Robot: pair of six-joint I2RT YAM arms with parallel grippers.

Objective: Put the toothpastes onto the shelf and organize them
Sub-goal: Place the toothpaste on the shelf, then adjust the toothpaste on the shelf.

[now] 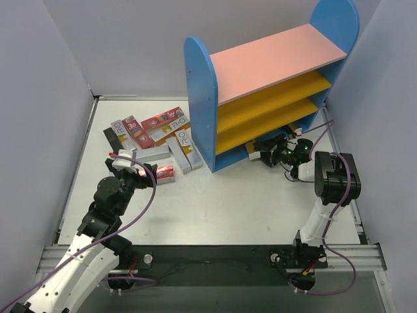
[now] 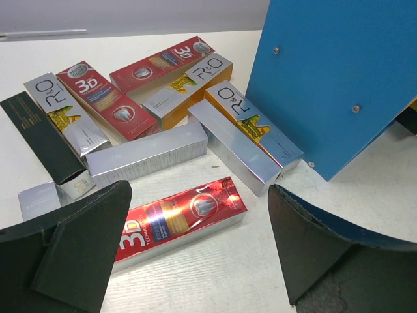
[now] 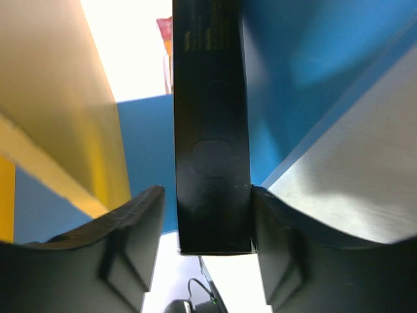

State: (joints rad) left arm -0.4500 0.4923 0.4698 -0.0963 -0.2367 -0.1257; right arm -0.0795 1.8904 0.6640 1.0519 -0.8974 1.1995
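Red toothpaste box (image 2: 182,218) lies on the white worktop (image 1: 215,202) beneath the wide-open left fingers (image 2: 85,241), beside a pile of silver and red boxes (image 2: 146,156). At the bottom of the shelf (image 1: 202,98), the right fingers (image 3: 130,235) bracket a black box (image 3: 212,130); whether they grip it is unclear.

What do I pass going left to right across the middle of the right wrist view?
Yellow shelf board → one claw finger → black toothpaste box → the other claw finger → silver-grey surface.
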